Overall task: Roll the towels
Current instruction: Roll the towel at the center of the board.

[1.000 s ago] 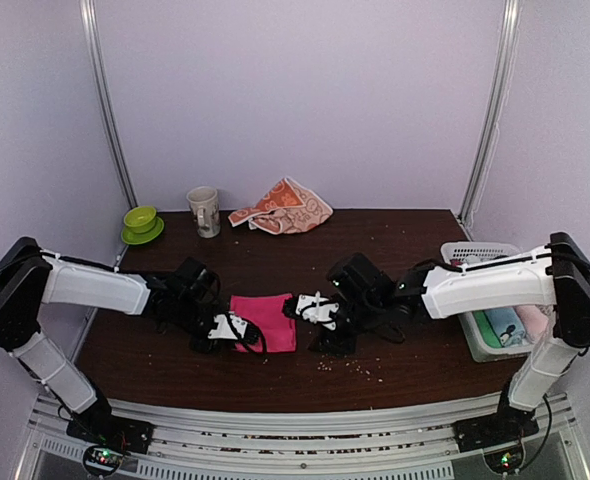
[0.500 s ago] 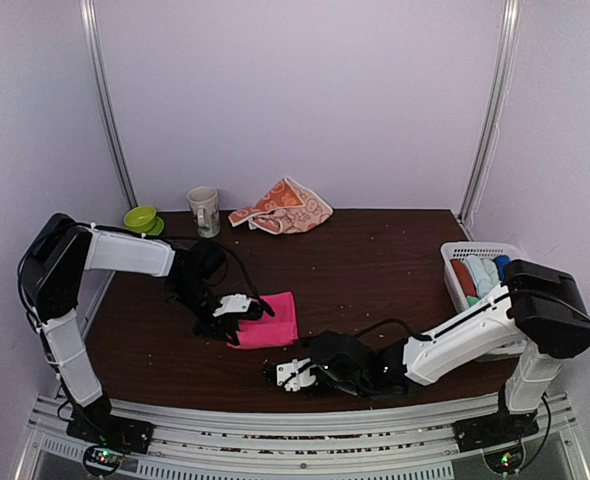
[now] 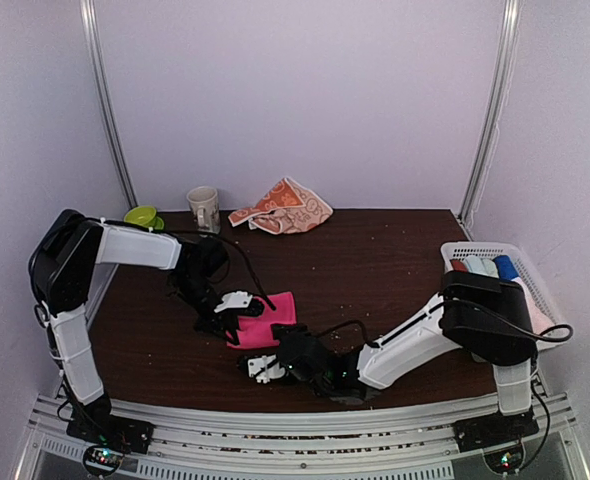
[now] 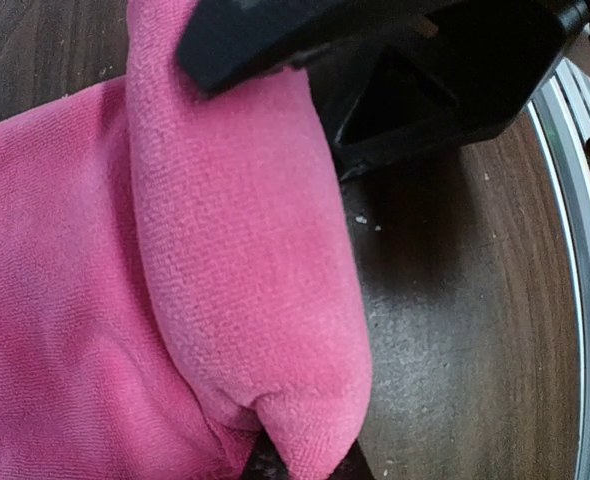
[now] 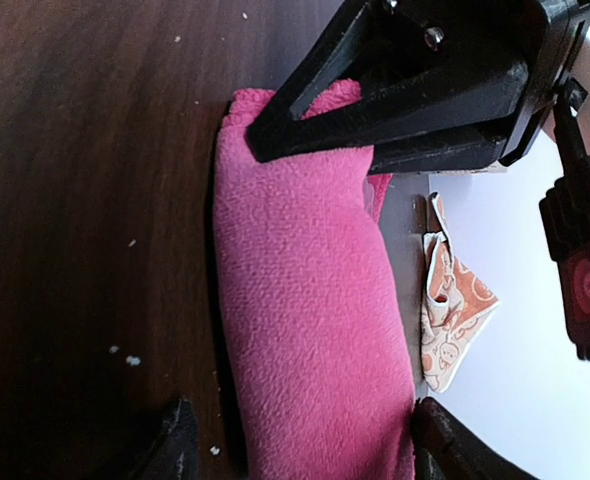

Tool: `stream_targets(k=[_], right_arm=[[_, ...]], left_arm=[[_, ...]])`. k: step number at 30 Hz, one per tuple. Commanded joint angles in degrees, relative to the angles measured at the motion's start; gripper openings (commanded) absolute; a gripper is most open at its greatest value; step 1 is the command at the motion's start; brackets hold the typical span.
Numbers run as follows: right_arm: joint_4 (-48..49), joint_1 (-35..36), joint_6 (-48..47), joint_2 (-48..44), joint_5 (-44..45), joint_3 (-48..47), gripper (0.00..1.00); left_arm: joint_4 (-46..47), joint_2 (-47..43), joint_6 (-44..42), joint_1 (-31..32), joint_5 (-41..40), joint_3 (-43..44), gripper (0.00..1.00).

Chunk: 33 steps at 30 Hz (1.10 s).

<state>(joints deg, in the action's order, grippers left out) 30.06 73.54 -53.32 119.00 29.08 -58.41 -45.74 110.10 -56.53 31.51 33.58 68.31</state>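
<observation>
The hot pink towel (image 3: pixel 272 322) lies near the table's front as a partly rolled cloth, a thick roll (image 5: pixel 305 300) along its near edge. My left gripper (image 3: pixel 231 320) is shut on the roll's left end, and its tips (image 4: pixel 305 462) pinch pink fabric (image 4: pixel 235 250). Low at the front, my right gripper (image 3: pixel 260 360) is open. Its jaws straddle the roll's other end (image 5: pixel 300 440), the left finger (image 5: pixel 175 445) apart from the cloth. The orange bunny-print towel (image 3: pixel 283 207) lies crumpled at the back (image 5: pixel 453 310).
A mug (image 3: pixel 204 210) and a green cup on a saucer (image 3: pixel 141 220) stand at the back left. A white basket (image 3: pixel 520 275) with rolled cloths sits at the right edge. Crumbs dot the dark table (image 3: pixel 395 260). The metal rail (image 4: pixel 575 250) runs along the front.
My right arm swung from the towel's right side down to the front edge, and its jaws widened. My left gripper turned in place and kept its grip as the towel's near edge bunched into a roll.
</observation>
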Motion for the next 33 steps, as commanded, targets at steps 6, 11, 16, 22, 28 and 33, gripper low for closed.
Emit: stream_targets(k=[6, 11, 16, 22, 28, 33], right_arm=[[-7.59, -3.56, 2.17, 3.43, -1.14, -5.55, 0.54], [-16.48, -4.35, 5.39, 3.26, -6.76, -8.29, 0.27], [-21.8, -4.59, 7.78, 2.82, -10.16, -9.7, 0.17], [-27.49, -5.38, 12.51, 2.24, -15.16, -11.83, 0.11], [-34.09, -6.59, 17.22, 1.11, -22.53, -14.35, 0.1], [-42.39, -8.0, 21.52, 2.01, -30.82, -18.43, 0.1]], left_arm=[[-5.5, 5.01, -1.28, 0.03, -6.16, -1.47, 0.0], [-5.49, 5.12, -1.64, -0.44, -6.05, -1.43, 0.0], [-4.79, 4.57, -1.57, -0.82, -6.49, -1.64, 0.07], [-1.22, -0.91, -1.66, -2.32, -7.99, -3.93, 0.41], [9.37, -10.94, -0.3, -3.89, -12.13, -11.56, 0.6], [22.56, -19.55, 2.43, -5.28, -14.76, -19.99, 0.65]])
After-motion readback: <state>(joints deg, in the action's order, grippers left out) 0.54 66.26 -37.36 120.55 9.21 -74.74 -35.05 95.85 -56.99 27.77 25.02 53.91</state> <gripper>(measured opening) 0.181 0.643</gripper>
